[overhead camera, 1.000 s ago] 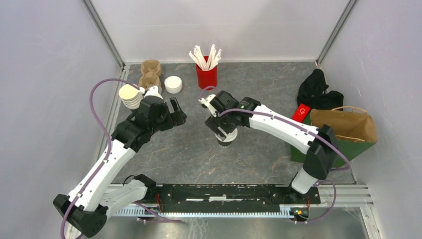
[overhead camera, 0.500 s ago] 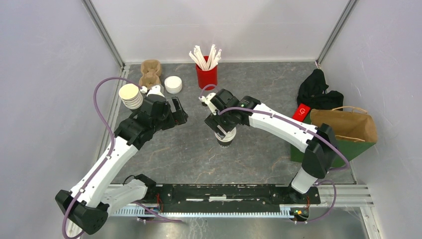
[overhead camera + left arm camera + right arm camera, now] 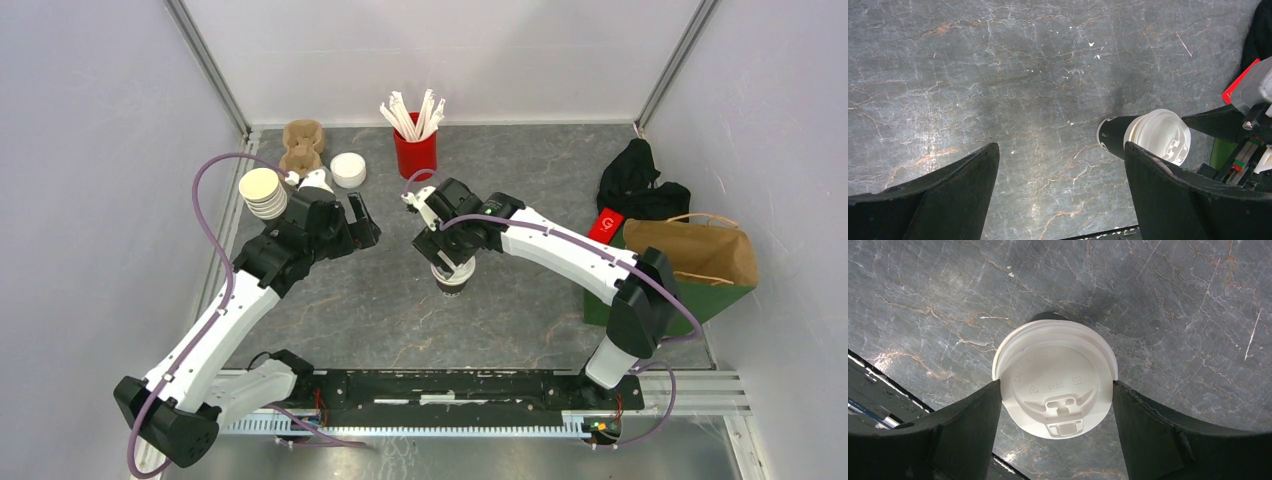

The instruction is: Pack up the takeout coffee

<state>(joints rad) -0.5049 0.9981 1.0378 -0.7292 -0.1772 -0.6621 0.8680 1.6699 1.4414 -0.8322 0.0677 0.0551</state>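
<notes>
One takeout coffee cup (image 3: 453, 281), black with a white sip lid (image 3: 1055, 385), stands in the middle of the table. My right gripper (image 3: 449, 268) reaches down over it, and its fingers (image 3: 968, 420) press the lid's rim on both sides, so it is shut on the cup. The cup also shows in the left wrist view (image 3: 1145, 137), at the right. My left gripper (image 3: 360, 224) is open and empty above bare table (image 3: 1060, 150), left of the cup. The second lidded cup is out of view.
A stack of lidless cups (image 3: 262, 193), a cardboard carrier (image 3: 302, 147) and a stack of white lids (image 3: 348, 170) sit at the back left. A red holder with white sticks (image 3: 415, 148) stands at the back. A brown paper bag (image 3: 690, 250), a black cloth (image 3: 635, 180) and a red item (image 3: 604, 226) lie at the right.
My left arm has barely moved. My right gripper and the cup have barely moved.
</notes>
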